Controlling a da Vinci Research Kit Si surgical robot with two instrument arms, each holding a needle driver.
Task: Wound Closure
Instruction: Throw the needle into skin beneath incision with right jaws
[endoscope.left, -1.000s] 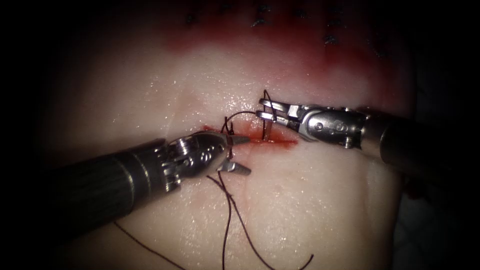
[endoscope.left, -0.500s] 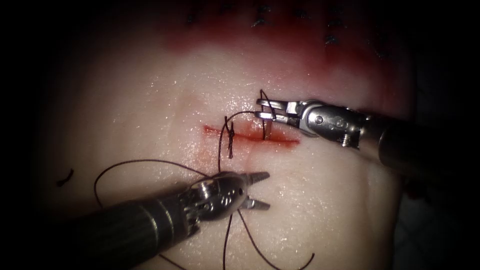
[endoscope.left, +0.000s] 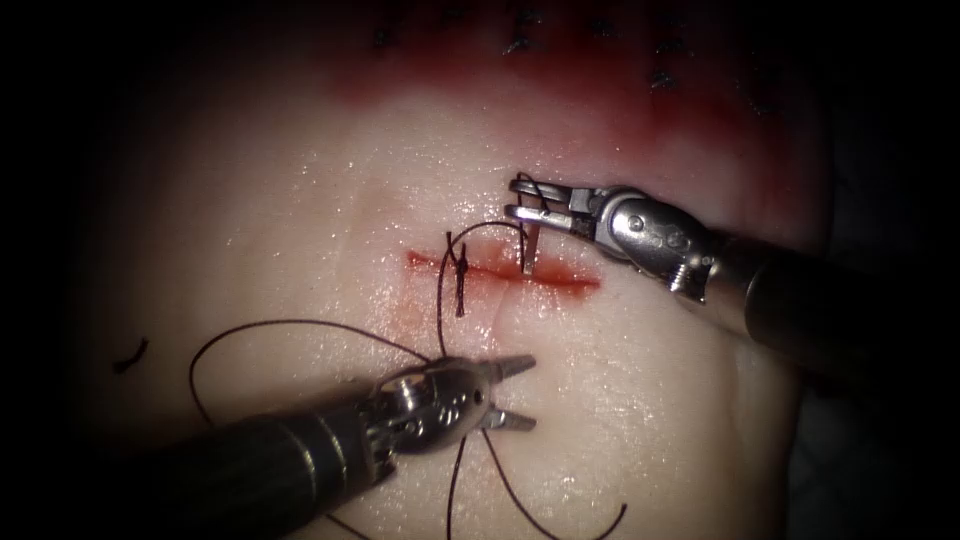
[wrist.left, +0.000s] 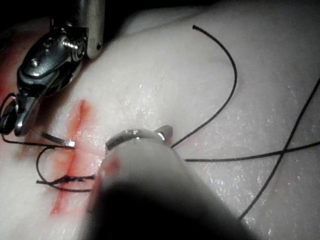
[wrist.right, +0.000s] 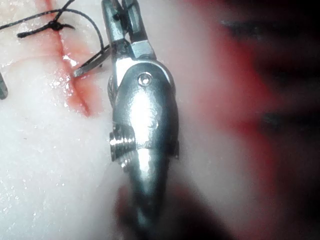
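The right tool (endoscope.left: 527, 200) is seen above the cut (endoscope.left: 505, 272), its 2 jaws clamped on the needle (endoscope.left: 531, 248) near one end of its curve. From the jaws the needle hangs downward, and its lower end meets the tissue (endoscope.left: 620, 400) at the cut; whether the tip is actually sunk into the tissue cannot be made out with certainty. In the right wrist view the same tool (wrist.right: 124, 20) is shown gripping the needle (wrist.right: 90, 64), which slants toward the red line of the cut (wrist.right: 70, 75).

The left tool (endoscope.left: 520, 392) is held below the cut, over the pale tissue, with its 2 jaws parted and nothing gripped between them. Loose loops of thread (endoscope.left: 280, 325) are laid on the tissue around this tool, and 1 strand passes just beside its jaws without being held.

A knot (endoscope.left: 461, 272) is tied across the left part of the cut, with short tails standing up and down from it. From beside the knot, thread is carried in an arc to the needle at the right tool. Red fluid (endoscope.left: 560, 282) is spread thinly along the cut. A short cut end of thread (endoscope.left: 130, 354) lies well apart on the tissue at the far left.
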